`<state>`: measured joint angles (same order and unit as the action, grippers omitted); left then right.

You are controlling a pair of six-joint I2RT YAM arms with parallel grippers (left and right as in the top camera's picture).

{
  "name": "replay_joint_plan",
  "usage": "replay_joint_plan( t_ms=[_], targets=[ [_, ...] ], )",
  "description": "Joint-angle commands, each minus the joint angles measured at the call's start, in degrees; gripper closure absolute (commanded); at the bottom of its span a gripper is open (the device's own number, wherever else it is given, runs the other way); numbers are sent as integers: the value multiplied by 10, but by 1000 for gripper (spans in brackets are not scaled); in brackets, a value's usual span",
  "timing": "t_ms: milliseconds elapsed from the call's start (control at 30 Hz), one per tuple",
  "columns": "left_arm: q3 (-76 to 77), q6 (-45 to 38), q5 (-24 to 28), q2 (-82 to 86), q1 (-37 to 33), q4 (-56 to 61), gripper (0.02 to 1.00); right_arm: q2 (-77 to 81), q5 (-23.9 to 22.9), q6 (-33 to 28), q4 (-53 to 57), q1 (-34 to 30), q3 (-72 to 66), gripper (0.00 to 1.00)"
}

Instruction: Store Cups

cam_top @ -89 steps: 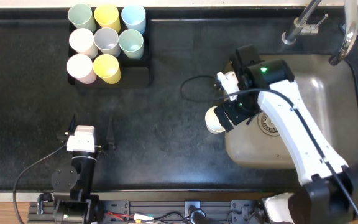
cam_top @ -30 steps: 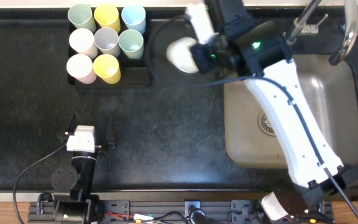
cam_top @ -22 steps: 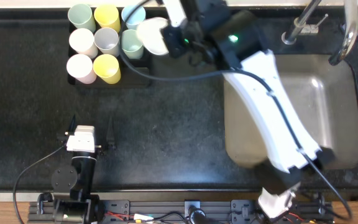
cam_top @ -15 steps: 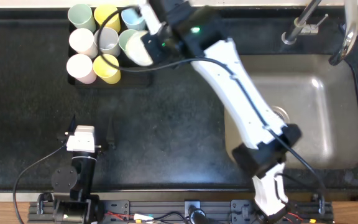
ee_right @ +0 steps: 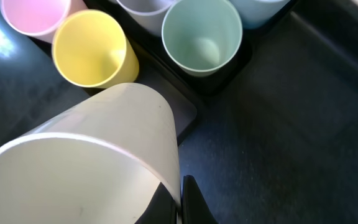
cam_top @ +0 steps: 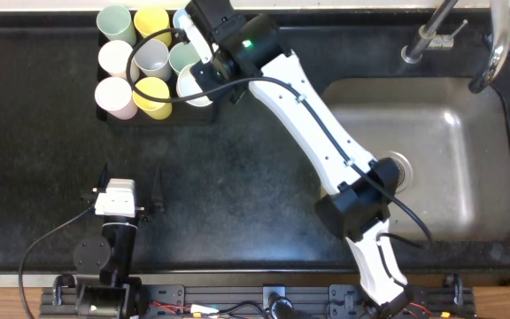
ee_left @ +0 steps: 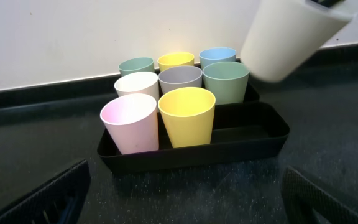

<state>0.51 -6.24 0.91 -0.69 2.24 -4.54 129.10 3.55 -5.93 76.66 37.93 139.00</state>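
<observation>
Upper left of top view: right gripper (cam_top: 205, 64) pinches tilted white cup (cam_top: 194, 85) by its rim, above tray's (ee_left: 253, 133) vacant corner. Lower left: left gripper (cam_top: 131, 182), fingers spread wide. Risk: tilt clips yellow cup (ee_right: 91, 51) or tray wall, toppling cups.

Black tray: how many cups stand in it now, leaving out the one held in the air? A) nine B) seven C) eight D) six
C: the tray holds rows of three, three and two cups, eight in all; the cream cup hangs tilted above it, not set down.
</observation>
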Motion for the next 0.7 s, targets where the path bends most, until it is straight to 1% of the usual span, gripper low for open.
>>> replay_joint_plan(
  t_ms=[33, 167, 300, 700],
  targets=[
    [0, -10, 5, 5, 0, -2, 20, 29, -8, -23, -2, 4, 21, 956],
    [0, -10, 5, 5, 0, -2, 20, 45, -19, -33, -2, 4, 21, 958],
    [0, -10, 5, 5, 0, -2, 20, 55, -19, -44, -5, 4, 21, 958],
    [0, -10, 5, 5, 0, -2, 18, 87, -19, -46, -23, 13, 21, 956]
  ],
)
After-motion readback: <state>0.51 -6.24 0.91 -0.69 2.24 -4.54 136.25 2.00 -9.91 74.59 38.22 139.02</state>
